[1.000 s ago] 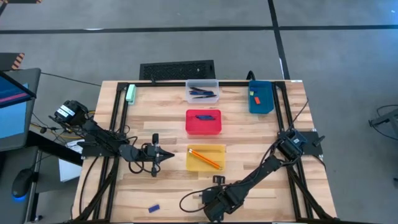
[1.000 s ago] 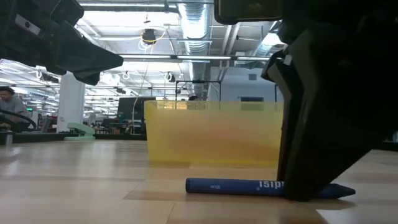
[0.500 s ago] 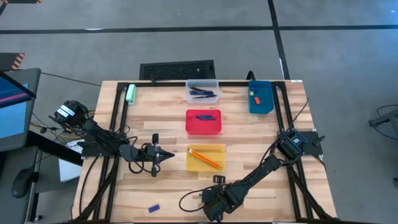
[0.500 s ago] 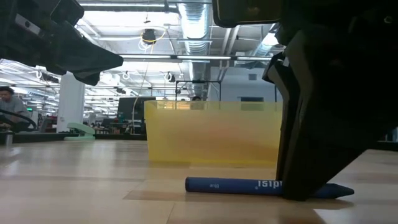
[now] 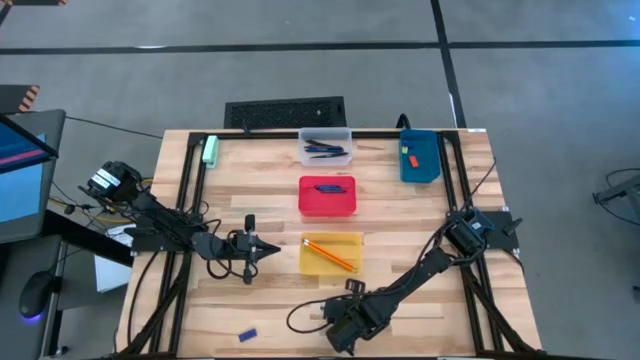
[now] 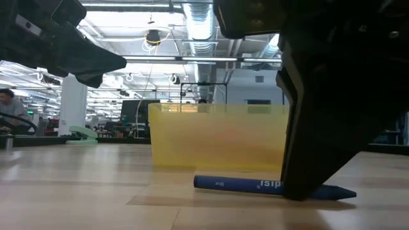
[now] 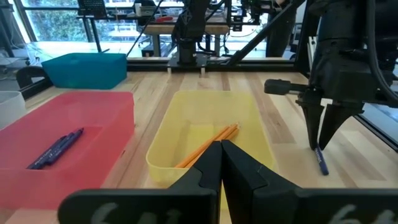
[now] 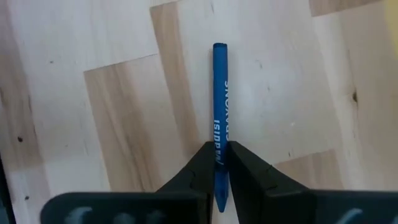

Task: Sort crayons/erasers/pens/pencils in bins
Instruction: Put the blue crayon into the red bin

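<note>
Shifted: blue crayon (image 6: 255, 184) slightly rightward, tilted | high: right gripper (image 5: 340, 335) low at table's (image 5: 250, 190) near edge | low: crayon before yellow bin (image 6: 217, 137) | left wrist: left gripper (image 7: 221, 163) fingers pressed together | right wrist: fingers (image 8: 202, 163) pinching crayon on table

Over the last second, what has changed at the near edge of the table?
The right gripper, shut on the blue crayon, has tilted it: its tip end stays on the table while the other end lifts slightly. The left gripper, the bins and their contents are unchanged.
</note>
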